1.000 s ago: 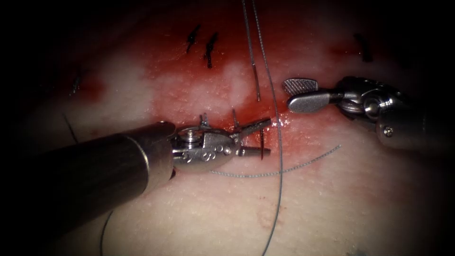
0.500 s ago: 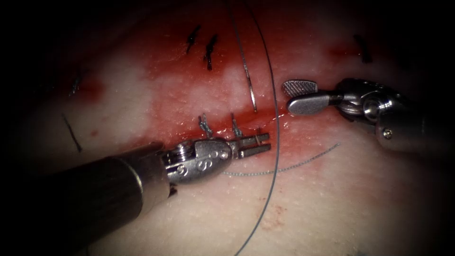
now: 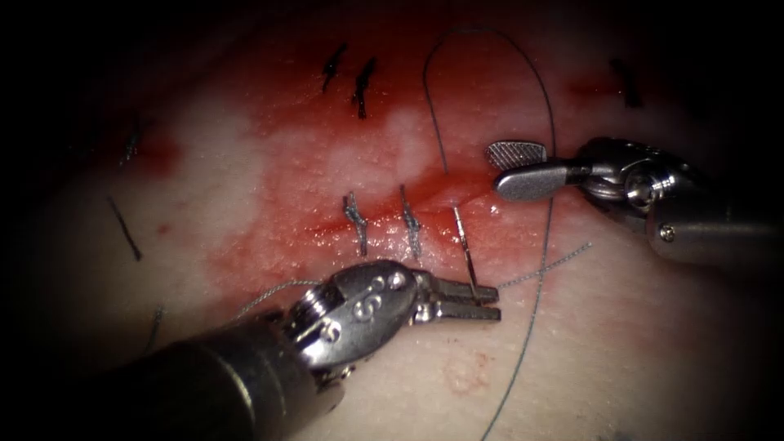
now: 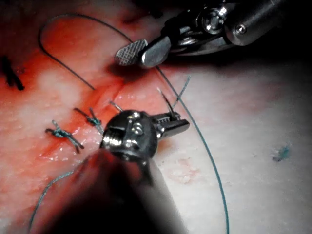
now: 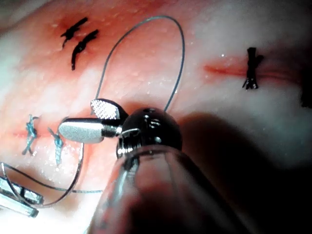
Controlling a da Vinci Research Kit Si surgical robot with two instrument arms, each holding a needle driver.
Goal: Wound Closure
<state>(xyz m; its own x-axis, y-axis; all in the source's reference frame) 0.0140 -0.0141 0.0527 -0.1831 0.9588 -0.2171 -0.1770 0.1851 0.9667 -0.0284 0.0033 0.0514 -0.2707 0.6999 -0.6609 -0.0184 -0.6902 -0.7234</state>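
**Endoscope view.** The left tool (image 3: 495, 302) comes from the lower left corner. Its jaws are closed on the needle (image 3: 465, 245), gripping it at the lower end. The needle stands as a thin line going up to the lower edge of the cut (image 3: 392, 214); I cannot tell if its upper end is inside the tissue (image 3: 637, 343). The right tool (image 3: 496, 166) comes from the right edge with its jaws spread apart and holds nothing. It is just right of the cut's end and well apart from the left tool. The thread (image 3: 543, 122) makes a big loop above the cut, passes beside the right tool and runs down to the bottom edge. Two knotted stitches (image 3: 357, 216) cross the cut left of the needle. The red fluid (image 3: 302, 163) lies around them. The pale tissue in the lower right is free room.

**Left wrist view.** The left tool (image 4: 181, 122) grips the needle (image 4: 165, 102), which points up from the jaws. The right tool (image 4: 132, 58) shows the ribbed face of one open jaw. The thread (image 4: 204, 146) curves past both.

**Right wrist view.** The right tool (image 5: 80, 118) is open and empty. The thread (image 5: 180, 53) arches beyond it, and the left tool (image 5: 17, 200) sits at the edge. A dark stitch (image 5: 251, 68) on another red line is seen more clearly here.
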